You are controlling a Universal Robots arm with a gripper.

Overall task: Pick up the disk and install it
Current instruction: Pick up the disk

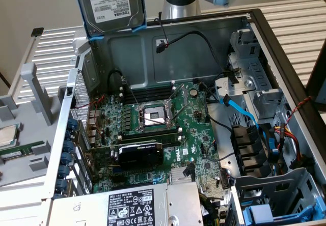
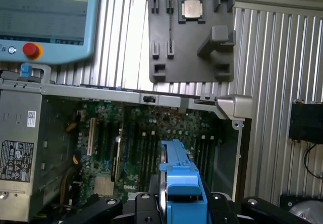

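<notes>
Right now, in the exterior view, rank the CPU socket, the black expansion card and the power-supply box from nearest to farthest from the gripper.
The gripper holds the disk at the exterior view's top.
1. CPU socket: middle of the board.
2. black expansion card: just below the socket.
3. power-supply box: bottom edge.

blue-framed disk (image 1: pixel 110 4) upright, aloft

On the white printed label of the silver-grey metal disk in its blue plastic carrier (image 1: pixel 109 4) I can read "TOSHIBA", seen upside down; the finer print there is too small for me. On the green motherboard (image 1: pixel 196 152) I read a white "DELL" logo, which also shows in my wrist view. The black label on the silver power-supply box (image 1: pixel 133 207) carries certification marks I cannot make out
</notes>
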